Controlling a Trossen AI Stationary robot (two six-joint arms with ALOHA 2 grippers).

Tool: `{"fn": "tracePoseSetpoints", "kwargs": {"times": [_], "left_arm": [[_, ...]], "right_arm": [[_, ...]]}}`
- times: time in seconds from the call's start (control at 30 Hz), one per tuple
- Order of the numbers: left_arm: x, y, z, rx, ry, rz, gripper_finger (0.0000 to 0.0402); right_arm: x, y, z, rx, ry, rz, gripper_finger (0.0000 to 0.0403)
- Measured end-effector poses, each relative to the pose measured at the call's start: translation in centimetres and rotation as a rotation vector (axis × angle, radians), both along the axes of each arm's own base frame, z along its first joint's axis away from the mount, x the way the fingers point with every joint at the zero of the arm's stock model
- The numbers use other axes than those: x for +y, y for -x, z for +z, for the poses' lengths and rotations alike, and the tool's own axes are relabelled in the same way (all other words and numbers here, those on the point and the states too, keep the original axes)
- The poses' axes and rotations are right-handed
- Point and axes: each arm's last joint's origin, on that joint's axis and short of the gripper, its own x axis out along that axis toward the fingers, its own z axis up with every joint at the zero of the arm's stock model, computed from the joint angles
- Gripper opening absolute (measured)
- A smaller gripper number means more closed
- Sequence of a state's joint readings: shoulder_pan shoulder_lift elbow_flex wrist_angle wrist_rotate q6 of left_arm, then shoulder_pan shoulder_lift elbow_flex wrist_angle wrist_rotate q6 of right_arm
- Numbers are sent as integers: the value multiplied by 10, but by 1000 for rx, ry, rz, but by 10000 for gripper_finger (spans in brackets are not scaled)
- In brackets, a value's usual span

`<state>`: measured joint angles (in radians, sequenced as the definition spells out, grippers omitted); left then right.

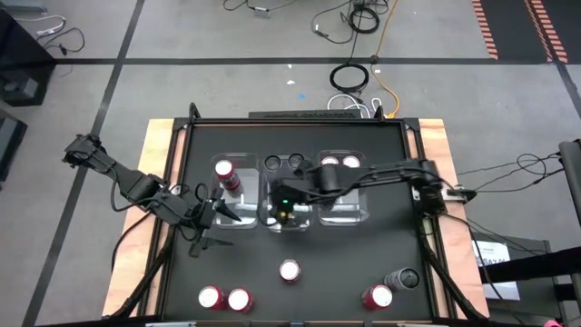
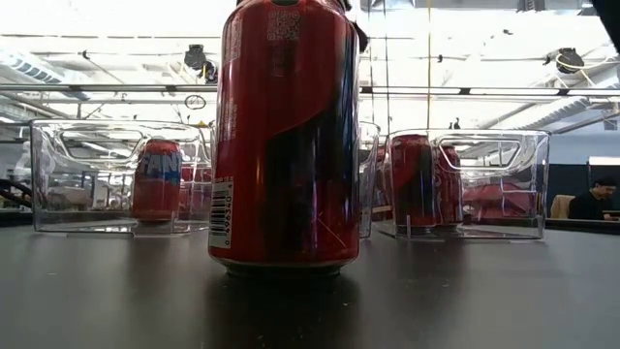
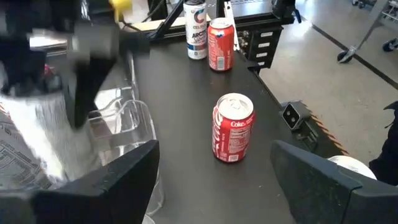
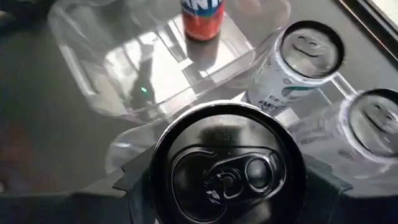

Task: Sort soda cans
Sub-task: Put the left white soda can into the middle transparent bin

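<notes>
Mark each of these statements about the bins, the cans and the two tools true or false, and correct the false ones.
1. The right tool grips a dark-topped can over the middle bin. True.
2. The left tool holds a red can. False: it is open and empty, beside the left bin.
3. The left bin holds one red can. True.
4. The middle bin already holds two dark-topped cans. True.
5. All cans are sorted. False: red cans and others stand loose on the table.
</notes>
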<state>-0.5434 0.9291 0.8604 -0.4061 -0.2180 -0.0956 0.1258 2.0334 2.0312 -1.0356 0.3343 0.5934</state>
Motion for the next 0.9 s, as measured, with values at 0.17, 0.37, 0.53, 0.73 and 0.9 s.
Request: {"fn": "tracePoseSetpoints", "kwargs": {"times": [0.17, 0.37, 0.53, 0.73, 0.9], "left_arm": [[0, 0, 0, 0, 0, 0, 316], [0, 0, 0, 0, -1, -1, 316], [0, 0, 0, -1, -4, -2, 316], [0, 0, 0, -1, -6, 1, 316], [0, 0, 0, -1, -2, 3, 316]], "right_arm": [[-13, -21, -21, 101, -31, 8, 252], [-29, -36, -40, 135, -40, 0, 252], [-39, -41, -46, 136, -51, -2, 252], [-39, -47, -52, 133, -23, 66, 260], [-39, -49, -60, 155, -21, 75, 282]]}}
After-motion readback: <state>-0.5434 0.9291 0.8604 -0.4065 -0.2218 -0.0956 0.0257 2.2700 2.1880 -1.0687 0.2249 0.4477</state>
